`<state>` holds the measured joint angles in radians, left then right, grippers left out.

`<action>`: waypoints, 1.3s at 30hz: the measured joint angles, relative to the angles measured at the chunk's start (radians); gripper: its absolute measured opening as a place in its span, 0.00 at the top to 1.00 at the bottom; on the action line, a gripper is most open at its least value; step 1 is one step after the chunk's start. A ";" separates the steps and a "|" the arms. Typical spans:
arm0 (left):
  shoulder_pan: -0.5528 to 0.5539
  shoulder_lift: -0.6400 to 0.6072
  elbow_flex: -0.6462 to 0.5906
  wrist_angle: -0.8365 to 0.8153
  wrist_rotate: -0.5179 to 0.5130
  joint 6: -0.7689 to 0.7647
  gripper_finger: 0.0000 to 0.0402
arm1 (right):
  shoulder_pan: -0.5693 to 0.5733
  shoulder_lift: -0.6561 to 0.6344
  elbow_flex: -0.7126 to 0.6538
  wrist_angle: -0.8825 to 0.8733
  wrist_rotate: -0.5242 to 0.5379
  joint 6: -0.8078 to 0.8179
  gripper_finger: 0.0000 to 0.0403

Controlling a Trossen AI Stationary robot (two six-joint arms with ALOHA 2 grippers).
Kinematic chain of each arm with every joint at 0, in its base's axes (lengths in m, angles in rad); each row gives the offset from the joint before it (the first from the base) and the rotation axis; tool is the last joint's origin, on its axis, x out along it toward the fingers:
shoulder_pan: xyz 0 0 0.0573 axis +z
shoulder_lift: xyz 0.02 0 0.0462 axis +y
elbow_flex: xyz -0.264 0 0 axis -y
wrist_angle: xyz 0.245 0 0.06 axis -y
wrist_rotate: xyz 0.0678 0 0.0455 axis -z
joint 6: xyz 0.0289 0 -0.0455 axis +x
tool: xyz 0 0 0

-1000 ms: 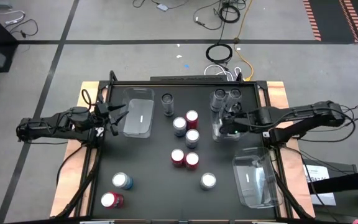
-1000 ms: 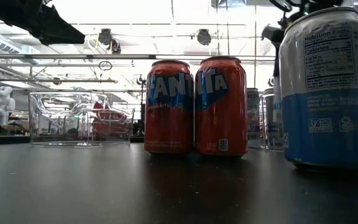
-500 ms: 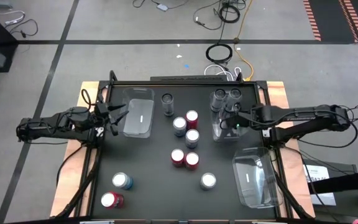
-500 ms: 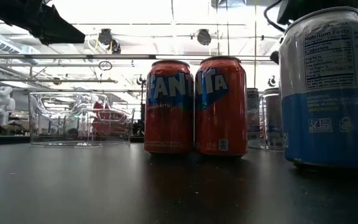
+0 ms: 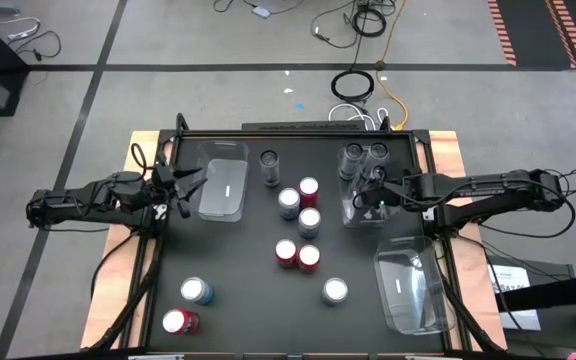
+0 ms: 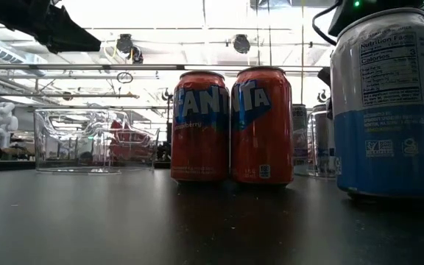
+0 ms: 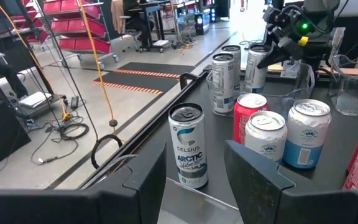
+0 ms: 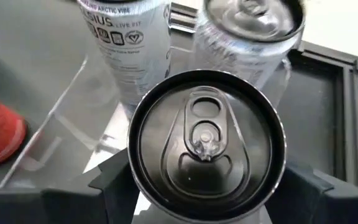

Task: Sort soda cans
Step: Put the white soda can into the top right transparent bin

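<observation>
My right gripper (image 5: 371,195) hovers over the clear tray (image 5: 348,215) at the far right, shut on a dark grey soda can (image 8: 207,140). Two more grey cans (image 5: 351,155) (image 5: 376,152) stand upright in that tray's far end. Several red, blue-and-silver and silver-topped cans stand on their bases mid-table, among them a red pair (image 6: 230,125) and a lone grey can (image 5: 270,160). My left gripper (image 5: 196,184) waits open at the left, beside another clear tray (image 5: 223,205). My right gripper pinches the dark grey can between its two fingers, on opposite sides of its wall just below the top rim (image 8: 132,167). The fingers (image 7: 277,53) slant down from the table's right. The can stands upright inside the tray; whether its base rests on the tray floor is hidden.
A third clear tray (image 5: 408,290) lies at the near right corner. A blue-and-silver can (image 6: 389,103) stands close to the low camera and hides much of the right side. Two cans (image 5: 197,291) (image 5: 178,322) stand near the front left. A raised black rim (image 5: 298,133) edges the table.
My right gripper has come down toward the far-right tray with the grey can and shifted a little toward the far edge, and its wrist has rolled. The can stays upright between the fingers.
</observation>
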<state>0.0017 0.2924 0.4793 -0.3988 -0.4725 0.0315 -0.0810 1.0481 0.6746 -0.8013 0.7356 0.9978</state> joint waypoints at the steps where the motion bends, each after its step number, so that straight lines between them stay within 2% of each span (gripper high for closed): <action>1: 0.000 0.000 0.000 0.000 0.000 0.000 0.57 | -0.003 0.000 0.000 -0.002 0.001 0.000 0.31; 7: 0.000 0.000 0.000 0.000 0.000 0.000 0.57 | -0.005 -0.001 0.000 -0.008 -0.002 0.005 0.27; 18: 0.000 0.000 0.000 0.000 0.000 0.000 0.57 | -0.005 -0.001 0.000 0.004 -0.082 -0.024 0.26; 25: 0.000 0.000 0.000 0.000 0.000 0.000 0.57 | -0.005 -0.008 0.003 -0.007 -0.088 -0.041 0.26; 39: 0.000 0.000 0.000 0.000 0.000 0.000 0.57 | -0.005 -0.014 0.161 -0.152 -0.083 -0.112 0.26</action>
<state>0.0017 0.2924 0.4793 -0.3985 -0.4725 0.0319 -0.0856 1.0344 0.8361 -0.9528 0.6529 0.8859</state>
